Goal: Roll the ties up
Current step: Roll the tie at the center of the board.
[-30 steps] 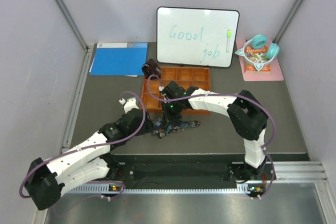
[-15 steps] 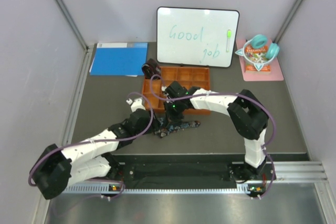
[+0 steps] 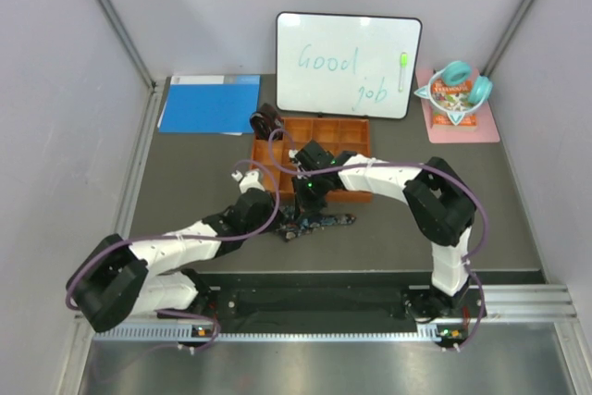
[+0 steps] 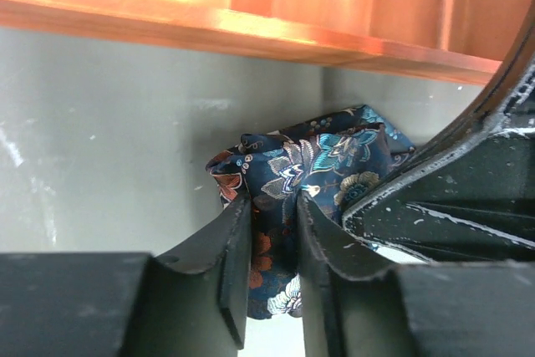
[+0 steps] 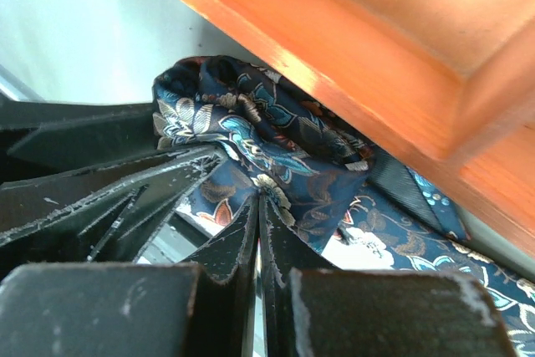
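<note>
Left gripper (image 4: 272, 215) clamped on bunched floral tie (image 4: 309, 156), right gripper (image 5: 257, 206) jaws pressed together, tips against same tie, tie lay on table (image 3: 398, 228) just near of orange tray (image 3: 356, 136), maroon tie (image 3: 266, 121) coiled at tray's far-left corner.

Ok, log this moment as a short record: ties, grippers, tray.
floral tie: loosely bunched on the table, beside the orange tray's near wall
left gripper: shut on the floral tie
right gripper: shut, tips at the same tie; pinch unclear
dark tie: coiled at the tray's far left corner
</note>
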`<state>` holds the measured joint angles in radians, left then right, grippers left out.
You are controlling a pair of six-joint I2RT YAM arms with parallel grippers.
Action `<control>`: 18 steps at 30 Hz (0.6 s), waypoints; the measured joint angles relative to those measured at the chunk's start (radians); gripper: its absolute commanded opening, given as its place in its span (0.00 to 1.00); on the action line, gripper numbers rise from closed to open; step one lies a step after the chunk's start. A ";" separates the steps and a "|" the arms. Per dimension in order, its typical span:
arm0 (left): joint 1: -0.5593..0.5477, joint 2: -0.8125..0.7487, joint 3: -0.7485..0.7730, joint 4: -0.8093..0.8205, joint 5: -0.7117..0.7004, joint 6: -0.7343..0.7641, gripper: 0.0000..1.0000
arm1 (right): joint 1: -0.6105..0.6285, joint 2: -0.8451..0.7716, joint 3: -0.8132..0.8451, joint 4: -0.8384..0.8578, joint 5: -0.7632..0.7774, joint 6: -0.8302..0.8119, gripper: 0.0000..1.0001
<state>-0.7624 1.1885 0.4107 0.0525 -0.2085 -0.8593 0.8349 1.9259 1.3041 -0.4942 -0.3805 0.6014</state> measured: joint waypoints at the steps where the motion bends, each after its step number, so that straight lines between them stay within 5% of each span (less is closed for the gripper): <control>1: 0.001 0.005 0.006 0.001 0.007 0.002 0.26 | -0.002 -0.003 -0.002 -0.004 0.003 0.000 0.00; 18: -0.005 -0.007 0.115 -0.160 0.012 0.061 0.20 | -0.034 -0.045 -0.001 -0.048 0.048 -0.022 0.00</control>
<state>-0.7677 1.1816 0.5255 -0.1074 -0.1963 -0.7979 0.8013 1.8812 1.3029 -0.5423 -0.3321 0.5793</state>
